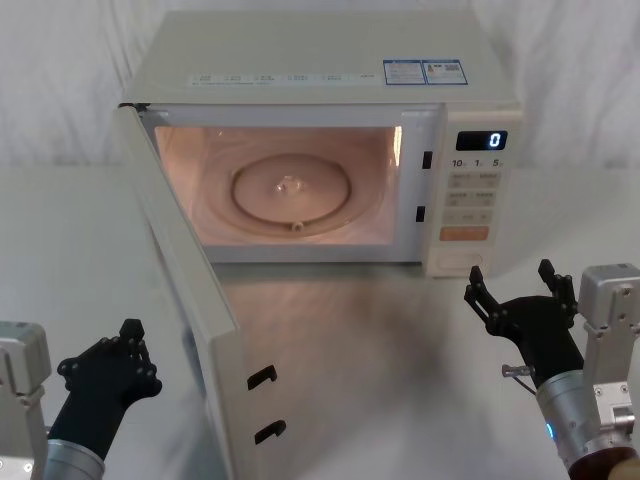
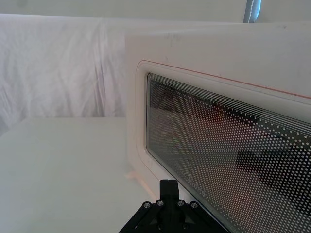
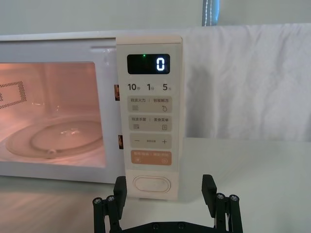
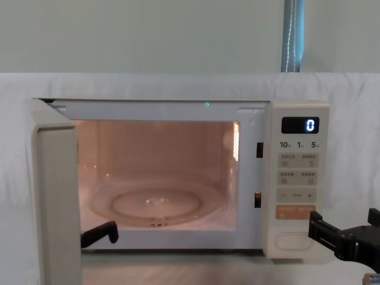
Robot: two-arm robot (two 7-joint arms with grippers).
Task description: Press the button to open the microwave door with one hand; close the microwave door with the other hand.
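Bright even room light, warm pink glow inside the microwave cavity [image 1: 290, 185], soft shadows, sharp focus

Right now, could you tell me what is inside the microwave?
Inside the lit microwave lies only a round glass turntable. The open microwave door covers the cavity's left edge in the chest view.

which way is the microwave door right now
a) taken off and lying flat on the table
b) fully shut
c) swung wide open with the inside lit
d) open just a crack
c: the microwave door stands swung out on its left hinge, showing the lit cavity and the glass turntable inside.
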